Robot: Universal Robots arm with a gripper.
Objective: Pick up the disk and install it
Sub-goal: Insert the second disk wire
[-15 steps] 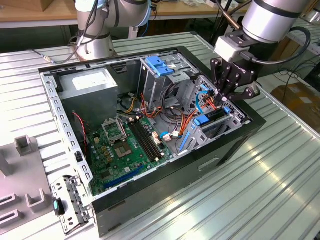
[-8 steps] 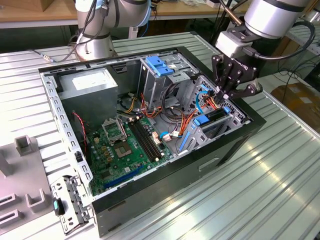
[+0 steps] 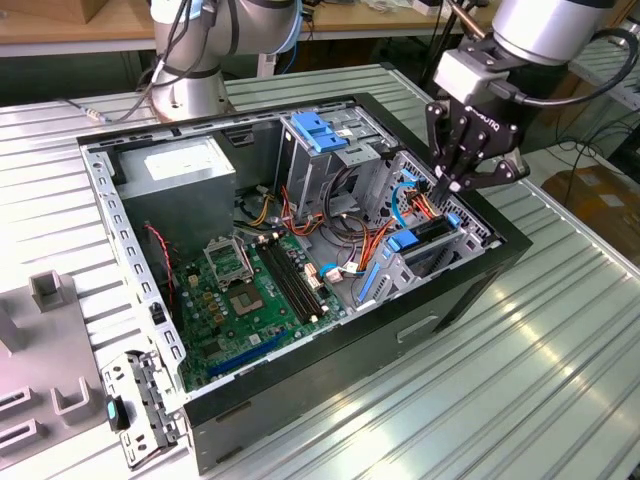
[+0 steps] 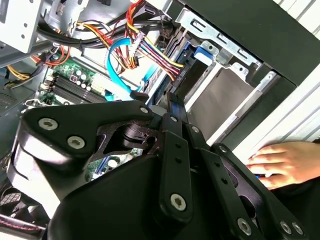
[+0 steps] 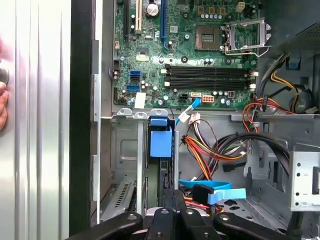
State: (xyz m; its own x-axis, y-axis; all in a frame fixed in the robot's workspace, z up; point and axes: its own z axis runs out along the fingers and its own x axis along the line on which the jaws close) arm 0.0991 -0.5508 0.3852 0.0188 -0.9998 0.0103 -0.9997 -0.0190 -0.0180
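Right, taking it point by point:

1. My gripper (image 3: pixel 441 185) reaches down into the open computer case (image 3: pixel 300 375), at the drive cage on the exterior view's right.
2. My fingers (image 4: pixel 172 107) are pressed together into one narrow tip, with nothing clamped between them that I can make out.
3. The disk (image 3: pixel 432 230) stands on edge inside that cage, its blue side rail showing, directly below my tip. I cannot tell whether I am touching it.
4. In the first wrist view the disk (image 5: pixel 161 144) sits in the slot just ahead of my gripper (image 5: pixel 172 195), beside a tangle of red, yellow and black cables (image 5: pixel 220 150).
5. The motherboard (image 3: pixel 245 290) lies flat on the case floor, and the grey power-supply box (image 3: pixel 180 175) sits at the far corner.
6. A person's hand (image 4: pixel 282 162) rests on the ribbed metal table (image 3: pixel 560 360) just outside the case wall.
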